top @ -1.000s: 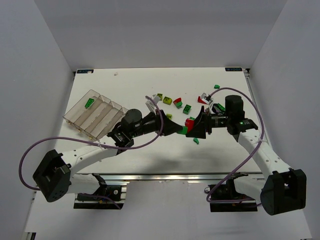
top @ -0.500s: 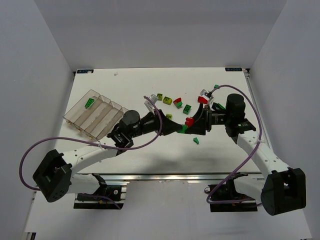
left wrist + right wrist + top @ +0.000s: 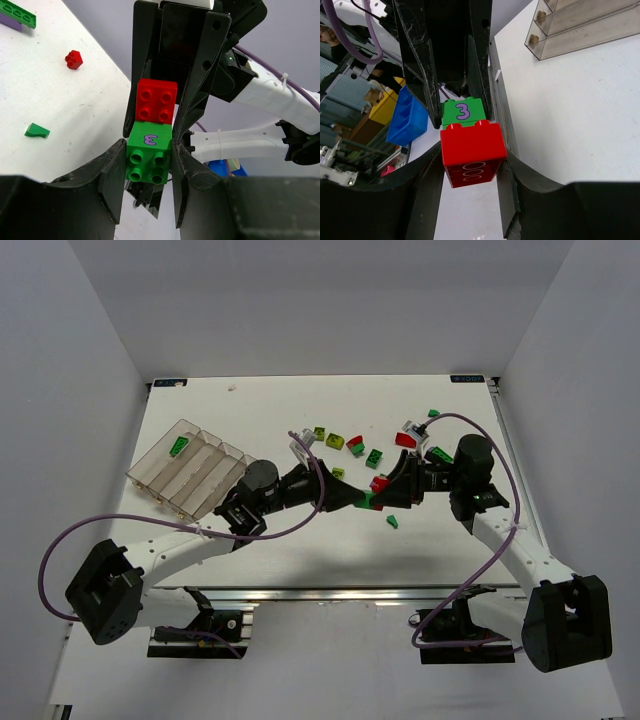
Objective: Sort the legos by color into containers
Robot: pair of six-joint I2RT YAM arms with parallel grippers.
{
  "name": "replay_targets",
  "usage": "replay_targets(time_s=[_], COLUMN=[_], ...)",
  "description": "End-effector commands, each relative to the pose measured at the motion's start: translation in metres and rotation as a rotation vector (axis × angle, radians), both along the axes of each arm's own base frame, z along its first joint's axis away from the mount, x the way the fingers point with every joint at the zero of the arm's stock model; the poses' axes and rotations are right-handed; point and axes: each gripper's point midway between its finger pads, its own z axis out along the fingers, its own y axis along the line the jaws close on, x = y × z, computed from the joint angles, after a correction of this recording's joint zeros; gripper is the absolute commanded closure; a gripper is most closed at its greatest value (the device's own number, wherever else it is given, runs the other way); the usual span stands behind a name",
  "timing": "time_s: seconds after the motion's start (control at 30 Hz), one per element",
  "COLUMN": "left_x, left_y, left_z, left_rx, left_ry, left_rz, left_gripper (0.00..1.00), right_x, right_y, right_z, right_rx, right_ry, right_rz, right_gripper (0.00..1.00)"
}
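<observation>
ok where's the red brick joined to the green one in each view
Top external: red brick sits just right of picture centre.
Left wrist: upper centre, directly above the green brick.
Right wrist: lower centre, below the green one.
Shared landmark: the green brick joined to it, in all three.

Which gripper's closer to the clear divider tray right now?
Left. The left gripper sits mid-table, right of the tray, clamped on the green brick. The right gripper faces it from farther right, gripping the red brick joined to the green one.
</observation>
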Motion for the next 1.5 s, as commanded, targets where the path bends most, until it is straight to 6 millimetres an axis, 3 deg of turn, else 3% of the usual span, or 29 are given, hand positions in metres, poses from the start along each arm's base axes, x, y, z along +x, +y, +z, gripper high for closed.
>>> replay_targets(time_s=[0.0,0.13,0.4,0.57,0.67,0.7,0.77,0.8,0.87,0.9,0.97,1.07,1.2,1.33,1.4,1.47], left_x=[0.003,0.009,0.027,0.031,0.046,0.06,0.088,0.101,0.122,0.126,0.134,0.144,0.162,0.18,0.189,0.2], left_y=[0.002,0.009,0.055,0.065,0.078,0.095,0.128,0.167,0.222,0.264,0.309,0.374,0.431,0.471,0.482,0.492], left_z=[0.017,0.016,0.028,0.031,0.023,0.003,-0.004,-0.033,-0.056,-0.064,-0.081,-0.081,-0.095,-0.109,-0.121,-0.117], left_rx=[-0.047,-0.035,-0.023,-0.013,0.06,0.136,0.221,0.325,0.452,0.514,0.617,0.734,0.865,0.891,0.912,0.914], left_ry=[-0.028,-0.029,-0.062,-0.071,-0.06,0.011,0.052,0.177,0.269,0.361,0.439,0.497,0.564,0.586,0.61,0.592], left_rz=[0.019,0.041,0.141,0.153,0.229,0.295,0.453,0.574,0.779,0.895,1.025,1.202,1.333,1.409,1.416,1.442], left_gripper=[1.0,1.0,1.0,1.0,1.0,1.0,1.0,1.0,1.0,1.0,1.0,1.0,1.0,1.0,1.0,1.0], right_x=[-0.008,-0.007,0.002,0.003,0.006,0.008,0.021,0.022,0.03,0.031,0.034,0.034,0.039,0.041,0.041,0.041], right_y=[0.003,0.003,-0.004,-0.005,-0.005,-0.005,-0.005,-0.006,-0.008,-0.009,-0.009,-0.011,-0.012,-0.013,-0.012,-0.013], right_z=[0.015,0.016,0.018,0.018,0.015,0.014,0.016,0.008,0.007,0.004,0.003,-0.002,-0.006,-0.005,-0.005,-0.006], right_rx=[0.037,0.039,0.039,0.037,0.02,0.008,-0.026,-0.059,-0.086,-0.099,-0.113,-0.129,-0.152,-0.163,-0.164,-0.166], right_ry=[-0.087,-0.085,-0.098,-0.1,-0.103,-0.107,-0.213,-0.171,-0.229,-0.224,-0.25,-0.233,-0.25,-0.268,-0.274,-0.27], right_rz=[0.042,0.037,0.007,0.005,-0.007,-0.018,-0.063,-0.078,-0.108,-0.115,-0.131,-0.141,-0.152,-0.157,-0.155,-0.153], right_gripper=[0.97,1.0,1.0,1.0,1.0,1.0,1.0,1.0,1.0,1.0,1.0,1.0,1.0,1.0,1.0,1.0])
